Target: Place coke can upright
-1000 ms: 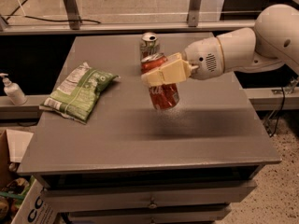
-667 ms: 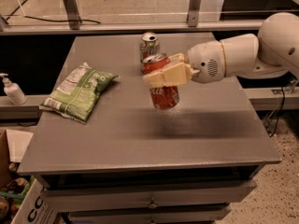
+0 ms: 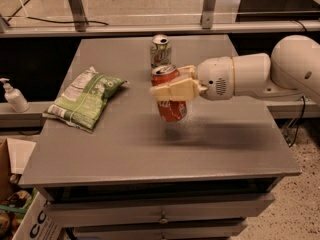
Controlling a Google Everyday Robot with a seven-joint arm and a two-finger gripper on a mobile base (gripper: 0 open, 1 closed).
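Note:
The coke can point(image 3: 171, 108) is red-orange with a silver top. It is nearly upright, tilted slightly, and held just above the grey table point(image 3: 150, 144) near its middle. My gripper point(image 3: 167, 86) reaches in from the right on a white arm. Its cream fingers point(image 3: 175, 90) are shut on the can's upper half. The can's shadow lies on the table right below it.
A white-and-green soda can point(image 3: 160, 50) stands upright behind the coke can. A green chip bag point(image 3: 85, 98) lies at the table's left. A soap dispenser point(image 3: 14, 97) stands on a ledge to the left. Cardboard boxes point(image 3: 20, 204) sit at lower left.
The gripper and coke can have barely moved; the can stays held at about the same spot above the table.

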